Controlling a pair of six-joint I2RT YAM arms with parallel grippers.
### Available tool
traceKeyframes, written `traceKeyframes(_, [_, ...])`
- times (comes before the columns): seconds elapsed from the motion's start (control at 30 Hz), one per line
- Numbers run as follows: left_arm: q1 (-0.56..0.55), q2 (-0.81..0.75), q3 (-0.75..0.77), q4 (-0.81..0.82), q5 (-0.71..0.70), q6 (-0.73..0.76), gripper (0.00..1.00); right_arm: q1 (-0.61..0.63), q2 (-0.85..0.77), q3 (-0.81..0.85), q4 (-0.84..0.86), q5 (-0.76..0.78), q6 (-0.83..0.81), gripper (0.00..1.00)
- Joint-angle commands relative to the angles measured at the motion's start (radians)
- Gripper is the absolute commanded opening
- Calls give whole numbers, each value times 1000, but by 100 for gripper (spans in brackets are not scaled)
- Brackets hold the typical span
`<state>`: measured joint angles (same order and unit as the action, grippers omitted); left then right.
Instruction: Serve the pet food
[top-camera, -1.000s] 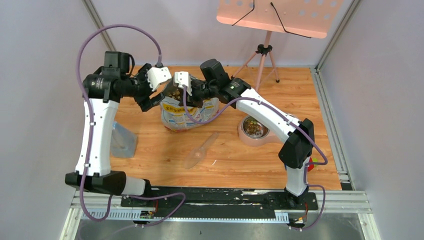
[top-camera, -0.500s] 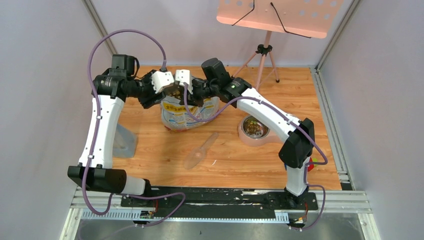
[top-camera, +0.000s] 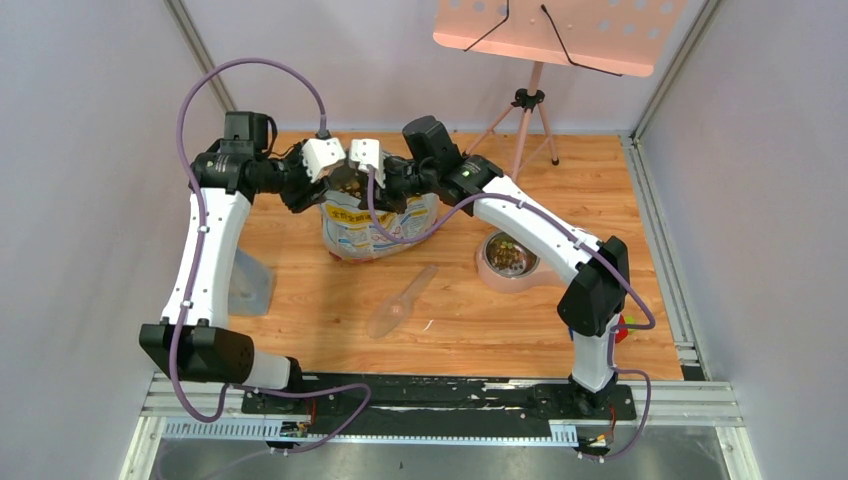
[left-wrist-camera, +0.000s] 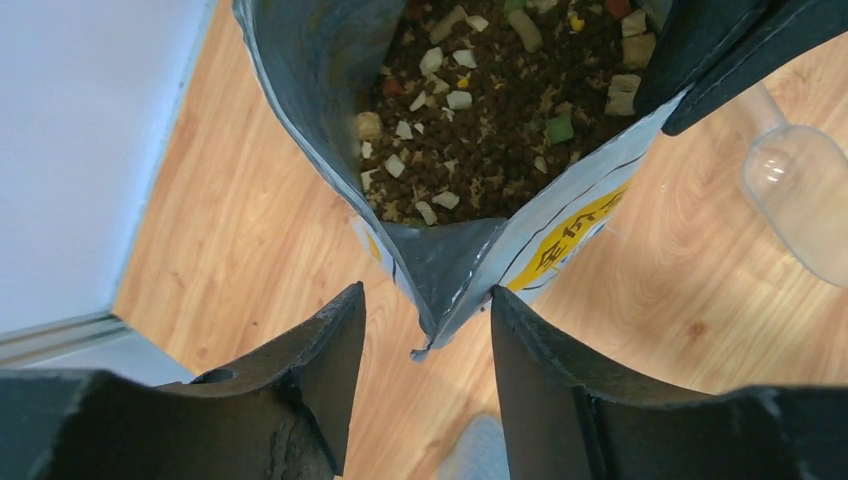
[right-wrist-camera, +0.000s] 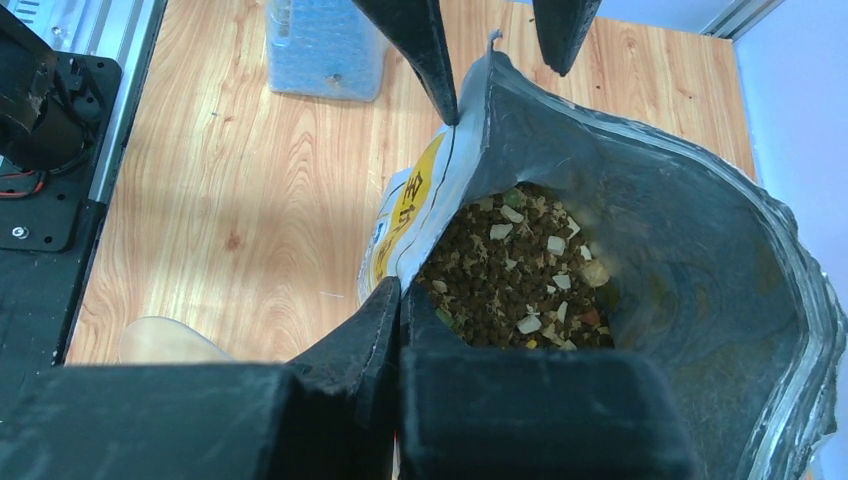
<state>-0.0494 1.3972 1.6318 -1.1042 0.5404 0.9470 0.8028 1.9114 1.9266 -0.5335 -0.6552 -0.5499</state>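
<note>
Listing the upright printed bag (top-camera: 375, 225) first, we find the pet food (left-wrist-camera: 500, 110) filling its open mouth, brown kibble mixed with pale and coloured bits, with more in the bowl (top-camera: 497, 278) nearby. Our right gripper (right-wrist-camera: 398, 300) is clamped on the bag's rim. Our left gripper (left-wrist-camera: 428, 300) is spread, jaws either side of the opposite corner fold, and a clear scoop (top-camera: 400, 303) lies near the bag.

The white left arm (top-camera: 200, 260) and white right arm (top-camera: 540, 225) reached to the bag on the worktop. The left gripper (left-wrist-camera: 425, 310) stood spread, and the right gripper (right-wrist-camera: 400, 295) was pinched together.
</note>
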Motion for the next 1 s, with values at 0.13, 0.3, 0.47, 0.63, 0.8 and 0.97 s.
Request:
traceKeyframes(0.13, [45, 10, -14, -32, 120, 90, 43, 6, -81, 27, 222, -31, 8, 0])
traceKeyframes(0.3, [45, 13, 8, -43, 136, 88, 16, 6, -69, 22, 239, 25, 39, 13])
traceKeyframes(0.47, [45, -4, 4, -3, 148, 38, 2, -63, -106, 87, 202, -69, 104, 46])
traceKeyframes(0.63, [45, -25, -5, 32, 123, 0, 0, -255, -163, 127, 116, -352, 188, 67])
traceKeyframes(0.8, [45, -65, -29, 126, 84, -90, 0, -384, -184, 68, -50, -391, 12, 71])
traceKeyframes(0.97, [45, -96, -56, 157, 76, -142, 0, -400, -189, 0, -127, -365, -158, 67])
